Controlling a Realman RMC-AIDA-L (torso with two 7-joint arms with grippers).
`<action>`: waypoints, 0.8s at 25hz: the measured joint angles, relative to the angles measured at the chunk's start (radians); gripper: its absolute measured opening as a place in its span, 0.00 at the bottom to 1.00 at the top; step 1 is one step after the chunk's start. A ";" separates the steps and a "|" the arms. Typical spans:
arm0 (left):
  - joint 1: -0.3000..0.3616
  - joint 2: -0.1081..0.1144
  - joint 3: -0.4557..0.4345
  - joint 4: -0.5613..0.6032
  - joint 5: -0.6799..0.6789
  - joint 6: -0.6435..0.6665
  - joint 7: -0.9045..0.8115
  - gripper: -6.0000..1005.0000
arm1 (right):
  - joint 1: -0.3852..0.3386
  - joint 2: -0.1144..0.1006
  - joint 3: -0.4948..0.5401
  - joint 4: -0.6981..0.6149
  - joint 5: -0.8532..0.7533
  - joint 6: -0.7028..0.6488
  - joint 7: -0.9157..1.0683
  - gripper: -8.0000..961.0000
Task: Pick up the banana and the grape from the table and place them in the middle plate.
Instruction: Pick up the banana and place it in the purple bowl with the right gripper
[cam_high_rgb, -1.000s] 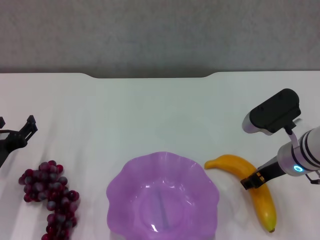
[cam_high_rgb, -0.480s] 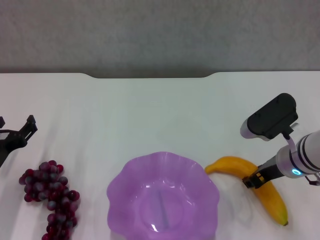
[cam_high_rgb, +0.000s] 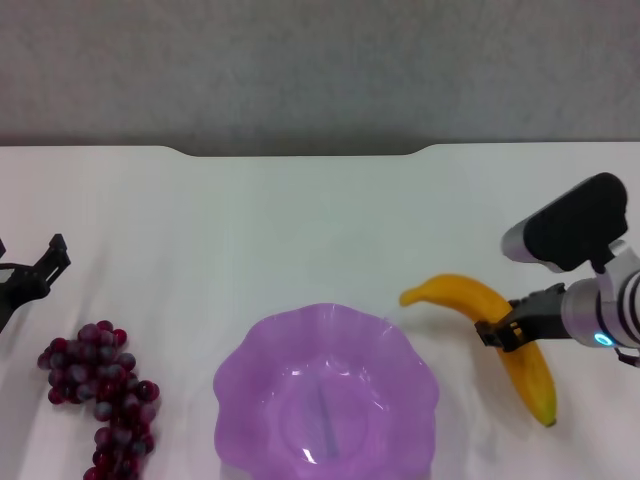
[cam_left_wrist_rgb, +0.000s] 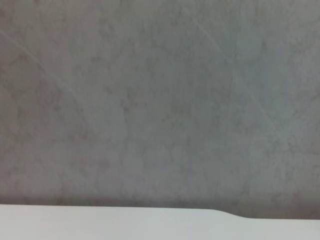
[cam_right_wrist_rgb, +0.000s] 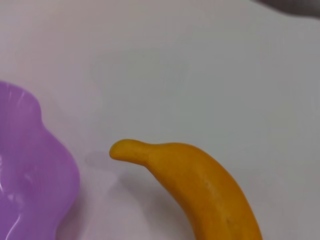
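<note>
One curved yellow-orange plastic-looking banana (cam_high_rgb: 500, 325), one bunch of small dark red-purple grapes (cam_high_rgb: 100, 392) and one translucent purple plastic plate with a wavy scalloped rim (cam_high_rgb: 325, 395) show on the plain white worktop (cam_high_rgb: 300, 230), along with two tools. The right tool (cam_high_rgb: 497, 335) is clenched on the banana at about its middle, dark fingers (cam_high_rgb: 507, 333) pressed against the fruit's sides; the stem end juts out from the tool toward the plate and the dark-tipped end hangs past the tool toward the near edge of the worktop. In the right wrist view the banana (cam_right_wrist_rgb: 200, 187) appears with its blunt stem end near the plate's rim (cam_right_wrist_rgb: 60, 170) but apart from it, bare worktop between them. The plate lies just beside the right tool, on its inner side. The left tool (cam_high_rgb: 40, 268) sits at the far side of the worktop from the right one, its fingers parted and grasping nothing, with the grape bunch near it, on its nearer side. The banana's stem end lies between the right tool and the plate.
</note>
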 joint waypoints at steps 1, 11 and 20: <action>0.000 0.000 -0.001 0.000 0.000 0.000 0.001 0.86 | -0.020 0.000 0.001 0.027 -0.001 -0.010 -0.001 0.53; 0.002 0.002 -0.007 0.000 -0.004 0.000 0.005 0.86 | -0.228 0.000 -0.014 0.397 -0.016 -0.037 -0.066 0.53; -0.006 0.003 -0.002 0.015 0.003 0.000 0.005 0.86 | -0.083 0.001 -0.107 0.338 0.117 0.019 -0.118 0.53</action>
